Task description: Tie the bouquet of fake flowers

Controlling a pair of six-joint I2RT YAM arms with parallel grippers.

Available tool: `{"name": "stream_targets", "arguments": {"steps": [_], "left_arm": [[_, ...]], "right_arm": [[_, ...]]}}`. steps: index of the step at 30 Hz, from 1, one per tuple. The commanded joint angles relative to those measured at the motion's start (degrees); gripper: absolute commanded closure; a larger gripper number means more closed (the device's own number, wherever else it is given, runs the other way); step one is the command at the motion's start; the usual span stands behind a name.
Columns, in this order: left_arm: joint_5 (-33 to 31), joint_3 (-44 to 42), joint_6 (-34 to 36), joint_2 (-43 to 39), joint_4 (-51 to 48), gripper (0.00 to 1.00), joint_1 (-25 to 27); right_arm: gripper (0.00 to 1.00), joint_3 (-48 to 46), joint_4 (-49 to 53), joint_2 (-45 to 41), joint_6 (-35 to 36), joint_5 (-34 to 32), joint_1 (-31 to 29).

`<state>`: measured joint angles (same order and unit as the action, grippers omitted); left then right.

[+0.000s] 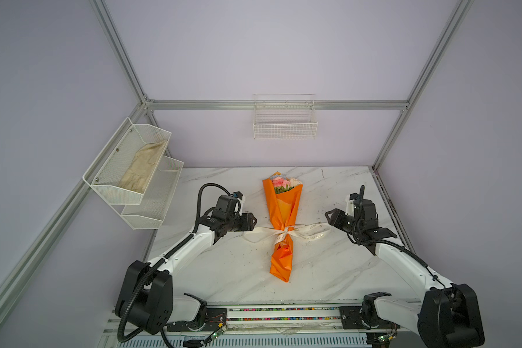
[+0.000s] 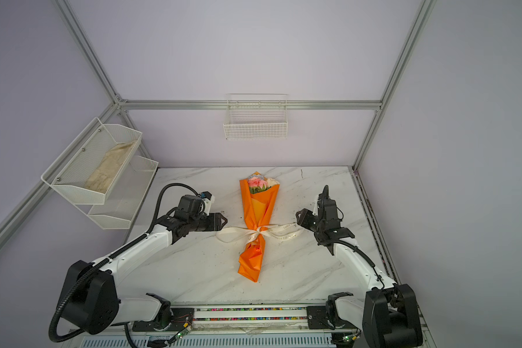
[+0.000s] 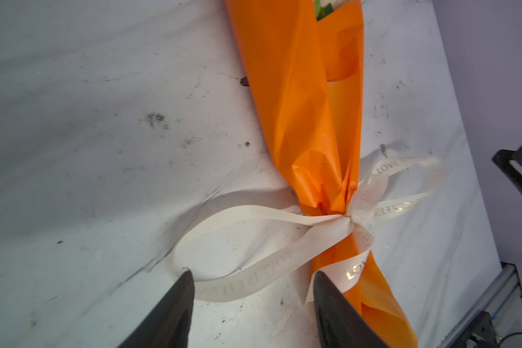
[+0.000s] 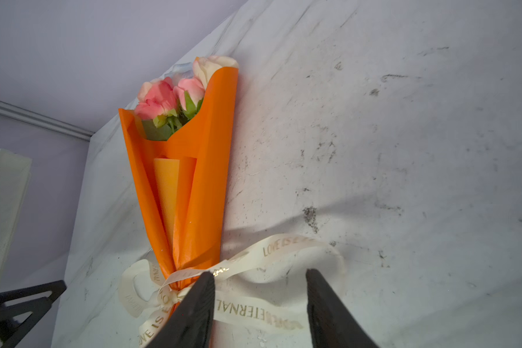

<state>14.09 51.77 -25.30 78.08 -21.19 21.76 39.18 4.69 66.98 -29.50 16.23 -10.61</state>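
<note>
The bouquet of fake flowers [image 1: 282, 217] lies flat on the white marbled worktop [image 1: 223, 271], midway between your two arms. Its pink and cream roses [image 4: 159, 99] point toward the back wall. The crumpled tail of its orange wrapping paper [image 1: 281, 265] points toward the arm bases. A cream ribbon [image 1: 286, 232] with gold lettering is knotted in a bow around the bouquet's narrow waist. One loop lies on the worktop at each side of the bouquet.

Your left gripper [image 1: 254, 222] sits to the left of the bouquet, level with the bow and aimed at it. Its jaws stand well apart and hold nothing. In the left wrist view, the bow's left loop runs across the gap between them. One jaw tip overlaps the loop's edge in that view, and you cannot tell whether it touches.

Your right gripper [image 1: 327, 214] sits to the right of the bouquet, just beside the end of the right loop. Its jaws are also parted and grip nothing. In the right wrist view, the lettered loop lies across the gap beneath them.

Beyond the bouquet's flower end, a white wire basket [image 1: 285, 126] hangs on the back wall. To the bouquet's left, two white mesh shelves [image 1: 112, 192] hang on the side wall, and the upper one holds a beige cloth [image 1: 142, 168].
</note>
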Motion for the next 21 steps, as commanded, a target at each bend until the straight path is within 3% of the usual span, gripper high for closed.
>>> {"name": "stream_targets", "arguments": {"steps": [1, 4, 7, 10, 13, 16, 21], "left_arm": [[10.58, 3.53, -2.6, 5.11, 5.83, 0.37, 2.56], [12.15, 5.55, -3.75, 9.71, 6.15, 0.37, 4.86], [13.93, 5.81, -5.85, 12.89, 8.71, 0.36, 6.17], [16.54, 5.71, -8.73, 15.83, 12.58, 0.35, 7.13], [18.61, 6.27, -11.0, 18.98, 15.57, 0.35, 8.01], [18.54, 7.4, -11.89, 21.27, 16.61, 0.36, 8.56], [19.62, 10.74, -12.58, 26.4, 17.84, 0.48, 8.56]], "right_arm": [[0.48, -2.18, -4.14, -0.57, -4.7, 6.01, -0.09], [0.48, -2.65, -4.18, -4.29, -6.93, 5.19, -0.11], [0.47, -4.47, -10.88, -5.98, -10.52, 11.55, -0.64], [0.47, -4.67, -14.55, -0.01, -11.73, 15.16, -3.79], [0.47, -2.8, -13.95, 7.4, -11.01, 11.54, -9.71], [0.47, -2.31, -19.88, 15.16, -13.2, 11.28, -13.97], [0.5, -1.35, -27.68, 25.32, -17.0, 9.9, -17.25]]}}
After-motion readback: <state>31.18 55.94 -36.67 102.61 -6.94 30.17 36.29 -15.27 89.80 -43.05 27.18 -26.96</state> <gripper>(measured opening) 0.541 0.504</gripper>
